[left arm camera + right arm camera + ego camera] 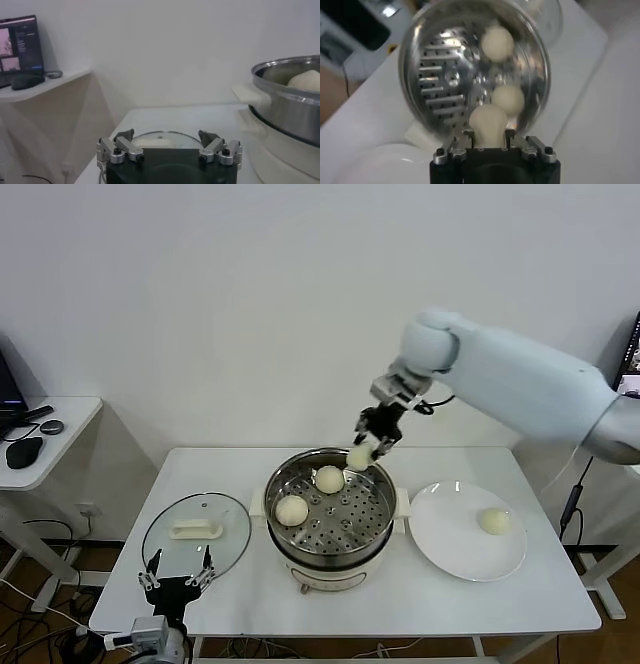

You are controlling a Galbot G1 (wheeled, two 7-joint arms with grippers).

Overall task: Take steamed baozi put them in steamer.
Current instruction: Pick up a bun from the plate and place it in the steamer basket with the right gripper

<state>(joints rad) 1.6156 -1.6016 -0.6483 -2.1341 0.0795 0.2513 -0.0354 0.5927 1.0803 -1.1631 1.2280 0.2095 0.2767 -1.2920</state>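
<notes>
The steamer [330,529] is a shiny steel pot on a white base at the table's middle. Two cream-white baozi lie on its perforated tray, one at the back [330,479] and one at the left [292,510]. My right gripper [366,450] is shut on a third baozi [360,456] and holds it above the pot's back right rim; in the right wrist view this baozi [488,124] sits squeezed between the fingers over the tray. A fourth baozi [493,521] lies on the white plate [450,544]. My left gripper [178,576] is open and empty, parked low at the table's front left.
A round glass lid [195,532] with a white handle lies flat to the left of the steamer. A side desk [45,434] with a mouse stands at the far left. In the left wrist view the lid [160,139] lies just beyond the open fingers and the steamer wall [290,107] stands beside it.
</notes>
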